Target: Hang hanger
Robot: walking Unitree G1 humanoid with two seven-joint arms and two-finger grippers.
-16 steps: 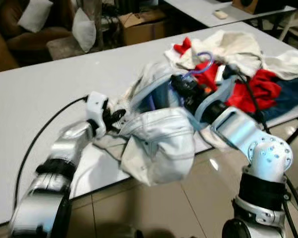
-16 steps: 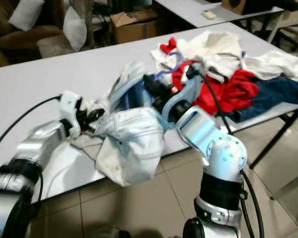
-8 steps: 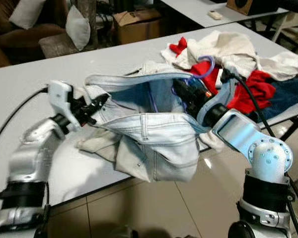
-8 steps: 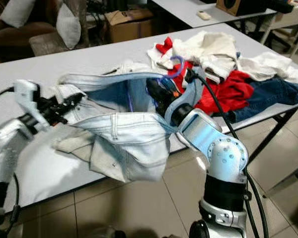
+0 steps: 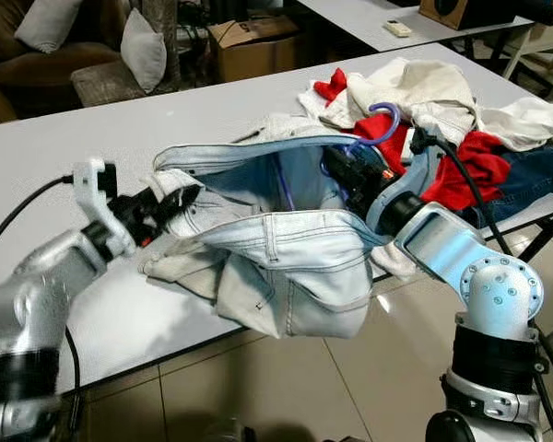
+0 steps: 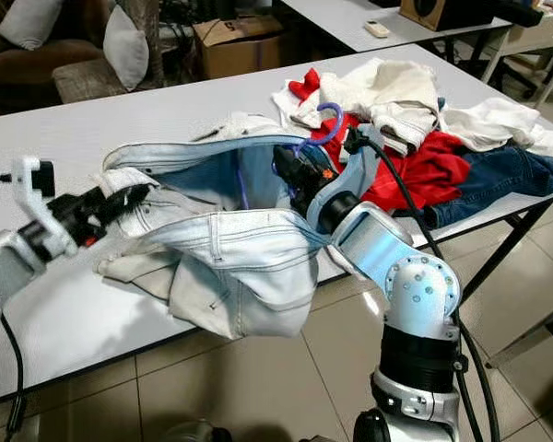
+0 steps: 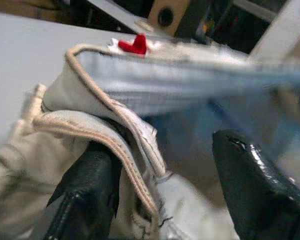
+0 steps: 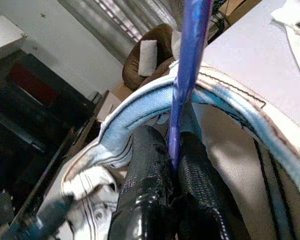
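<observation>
No writing, label, brand, number or sign can be read anywhere in these views. The cardboard box [image 5: 258, 29] at the upper middle of the frame shows plain brown faces, and the pale jeans [image 5: 286, 267] at the centre carry only stitching. The garments heaped at the upper right are plain cloth, with no print that can be made out.

The surface [image 5: 92, 138] lies bare on the robot's left and far side, giving open passage there. The stretched jeans [image 5: 286, 258] span the middle near edge, and the clothes pile [image 5: 442, 110] blocks the right end, touching the jeans' far corner.
</observation>
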